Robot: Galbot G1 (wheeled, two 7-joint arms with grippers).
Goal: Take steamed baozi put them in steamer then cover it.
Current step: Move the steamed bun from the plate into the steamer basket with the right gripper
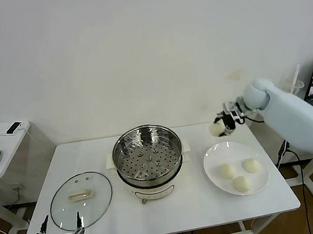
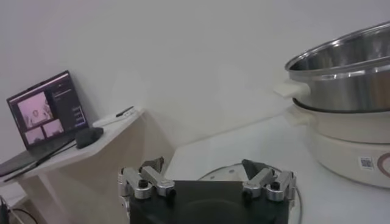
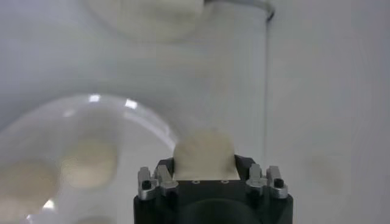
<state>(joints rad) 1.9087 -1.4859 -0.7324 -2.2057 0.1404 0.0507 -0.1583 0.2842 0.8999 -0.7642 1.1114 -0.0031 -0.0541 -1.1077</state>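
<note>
Transfer leg: one baozi up in the right gripper, steamer waiting empty.
Right gripper [image 1: 223, 125] sits right of centre in the head view, above the table's back edge, fingers closed on a steamed baozi [image 1: 217, 128]; wrist view shows the bun [image 3: 204, 155] wedged btwn the jaws. Three more buns [image 1: 241, 174] lie on the white plate [image 1: 215, 164], lower right. Steamer [image 1: 147, 154] is centre frame, basket bare; cover [image 1: 81, 199] lies flat lower left, w/ the left gripper [image 1: 60, 233] at the bottom-left edge beside it, fingers spread wide, holding nothing. To do it well, I'd carry the bun leftward above the steel rim, lower it near the perforated floor before release, and place it off-centre so there's room for the other three.
</note>
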